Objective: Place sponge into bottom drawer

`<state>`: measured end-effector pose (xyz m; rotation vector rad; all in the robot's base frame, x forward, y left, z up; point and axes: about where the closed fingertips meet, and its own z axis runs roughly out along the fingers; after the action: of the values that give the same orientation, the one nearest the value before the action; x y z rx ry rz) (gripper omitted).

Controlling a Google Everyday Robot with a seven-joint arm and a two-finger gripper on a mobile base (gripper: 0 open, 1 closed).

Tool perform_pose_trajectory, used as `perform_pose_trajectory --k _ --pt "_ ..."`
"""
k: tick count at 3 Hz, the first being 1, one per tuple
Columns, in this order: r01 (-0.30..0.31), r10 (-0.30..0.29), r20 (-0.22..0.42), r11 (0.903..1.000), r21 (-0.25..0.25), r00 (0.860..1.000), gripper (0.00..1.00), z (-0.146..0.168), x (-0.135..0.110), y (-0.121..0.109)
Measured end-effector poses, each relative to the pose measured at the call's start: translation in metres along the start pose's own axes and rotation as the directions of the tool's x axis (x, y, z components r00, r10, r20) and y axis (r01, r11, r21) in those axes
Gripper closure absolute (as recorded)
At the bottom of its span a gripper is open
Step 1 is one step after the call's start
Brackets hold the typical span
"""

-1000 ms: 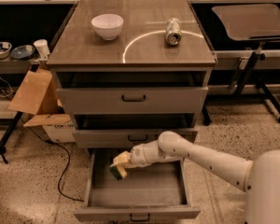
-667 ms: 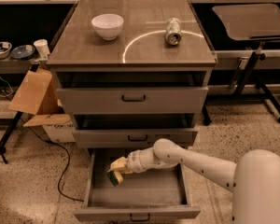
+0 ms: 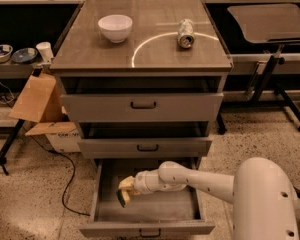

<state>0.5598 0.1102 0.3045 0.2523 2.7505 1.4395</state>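
Note:
The bottom drawer is pulled open; it is a wide shallow grey tray with a small dark handle on its front. My gripper reaches into its left part from the right, low over the drawer floor. Its cream-yellow fingers are shut on the sponge, a pale yellow block with a dark green side, which hangs just above or on the drawer floor near the left wall. I cannot tell whether the sponge touches the floor.
The two drawers above are slightly ajar. On the cabinet top stand a white bowl and a can lying on its side. A cardboard box and a cable lie left of the cabinet. A table stand is on the right.
My gripper has moved down inside the bottom drawer, carrying the sponge closer to the drawer floor.

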Motion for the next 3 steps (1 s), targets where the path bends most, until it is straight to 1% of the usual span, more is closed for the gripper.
perform_pose_trajectory --k 1,2,3 --pt "-0.089 0.085 0.072 0.9943 0.059 0.994 1.00 0.002 -0.004 -0.025" --pt "-0.142 0.118 0.173 0.9807 0.135 0.978 0.82 -0.013 -0.012 -0.046" --pt "-0.154 0.093 0.275 0.9657 0.209 0.957 0.58 -0.035 -0.023 -0.058"
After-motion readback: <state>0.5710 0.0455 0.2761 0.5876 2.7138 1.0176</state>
